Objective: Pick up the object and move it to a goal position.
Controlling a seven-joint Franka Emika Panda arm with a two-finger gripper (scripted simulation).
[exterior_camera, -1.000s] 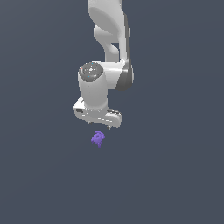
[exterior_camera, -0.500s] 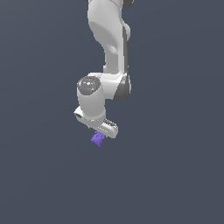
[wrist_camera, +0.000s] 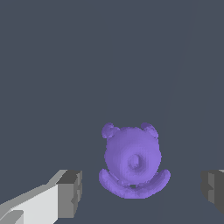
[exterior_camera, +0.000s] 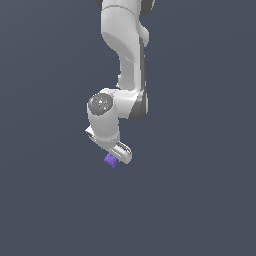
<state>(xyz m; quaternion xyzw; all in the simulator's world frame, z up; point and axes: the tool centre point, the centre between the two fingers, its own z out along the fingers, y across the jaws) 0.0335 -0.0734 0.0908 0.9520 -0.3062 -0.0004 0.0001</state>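
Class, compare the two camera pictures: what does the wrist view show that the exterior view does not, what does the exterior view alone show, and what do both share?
Only the wrist view shows the purple object's shape: rounded body, two small bumps, a central hole, a curved base, with the finger pads apart on either side of it. Only the exterior view shows the white arm reaching down and the hand tilted. Both show the object near the open hand, on a plain grey background.

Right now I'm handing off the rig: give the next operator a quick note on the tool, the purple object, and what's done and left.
Tool: open, fingers wide apart, holding nothing.
Purple object: on the grey surface, between the fingers in the wrist view, touching neither. In the exterior view it peeks out just under the tool.
Done: tool lined up over the object.
Left: close on it, lift, carry to the goal, which no view shows.
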